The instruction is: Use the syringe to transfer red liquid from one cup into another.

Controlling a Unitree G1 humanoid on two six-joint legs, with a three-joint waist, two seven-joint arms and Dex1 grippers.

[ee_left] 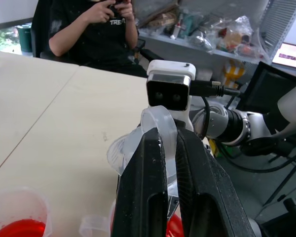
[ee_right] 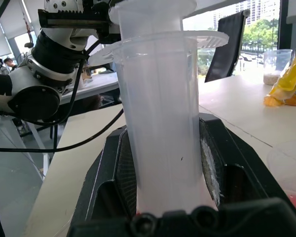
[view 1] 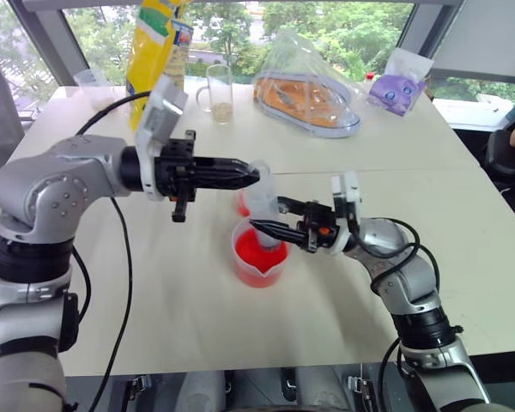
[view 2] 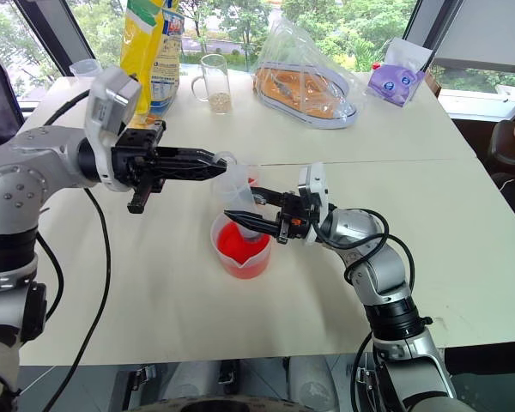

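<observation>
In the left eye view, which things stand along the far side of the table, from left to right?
Small clear cup → yellow bag → glass mug → clear bag with orange contents → purple pouch.

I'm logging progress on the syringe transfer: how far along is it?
Done: the right gripper is shut on the syringe, held upright over the spouted beaker of red liquid. In hand: the left gripper is shut on the plunger top. Left: no red shows in the barrel, so drawing and emptying into the small cup remain.

place: likely office/lab | cues: cluttered shelves (ee_left: 212, 34), laptop (ee_left: 291, 54)
</observation>
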